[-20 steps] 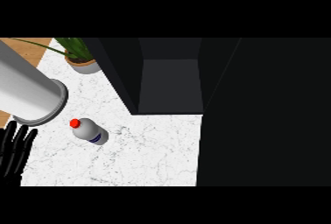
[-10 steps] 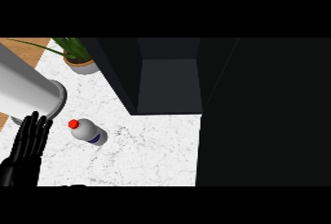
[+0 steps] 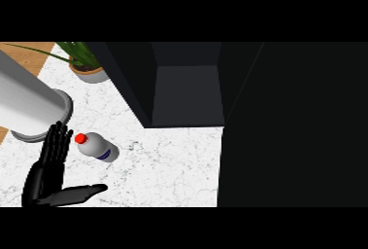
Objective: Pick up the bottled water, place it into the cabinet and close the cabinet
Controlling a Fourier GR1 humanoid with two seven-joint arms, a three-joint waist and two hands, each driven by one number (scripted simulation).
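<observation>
- whereabouts of the water bottle?
- on the white marbled bench, left part, a little in front of the left corner of the cabinet. red cap toward the upper left, dark band near the other end. hard to tell whether upright or lying.
- and the left hand?
- just beside the bottle, on its left, low in the view. fingers straight and side by side, pointing up the view, tips about level with the cap. thumb spread wide to the right, below the bottle. holding nothing, with a thin strip of bench between fingers and bottle.
- right hand?
- nowhere in view.
- state of the cabinet?
- open toward the view, dark walls, grey floor inside. wide dark panel on its right, down to the lower edge.
- anything else on the bench?
- big grey cylinder at the left edge, just above the fingertips. potted plant at the top left, close beside the cabinet.
</observation>
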